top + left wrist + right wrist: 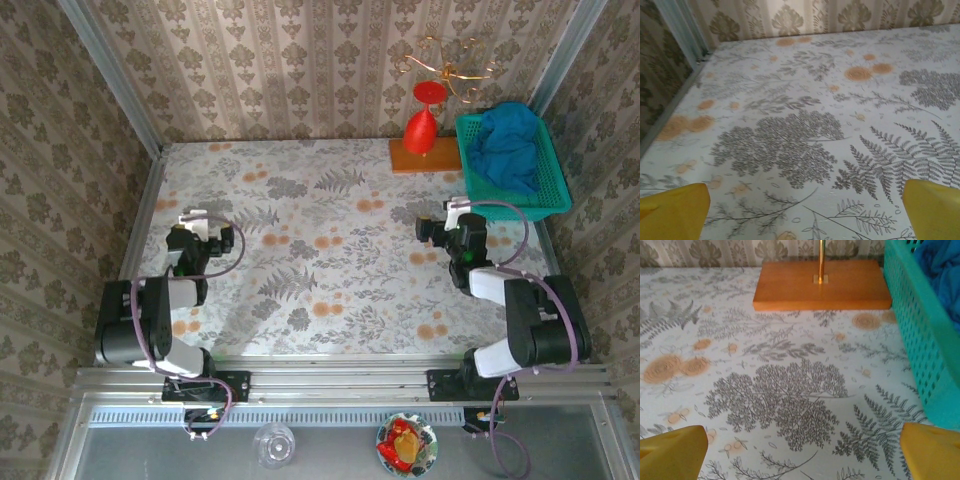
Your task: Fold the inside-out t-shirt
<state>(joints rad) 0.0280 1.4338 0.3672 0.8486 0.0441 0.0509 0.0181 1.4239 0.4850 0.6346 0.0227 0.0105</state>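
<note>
The inside-out t-shirt [505, 150] is a crumpled bright blue heap inside the teal mesh basket [556, 200] at the table's far right corner. In the right wrist view a bit of the t-shirt [942, 270] shows over the basket wall [920, 340]. My right gripper [440, 222] rests low over the flowered tablecloth, left of and nearer than the basket. It is open, its yellow fingertips [672, 452] wide apart with nothing between them. My left gripper [195, 225] sits at the left side of the table, open too, its fingertips [675, 210] spread over bare cloth.
A wooden base [425, 155] with a gold wire stand and a red goblet-shaped piece [423, 125] stands at the back, just left of the basket. Its base [822, 285] lies straight ahead of my right gripper. Patterned walls close three sides.
</note>
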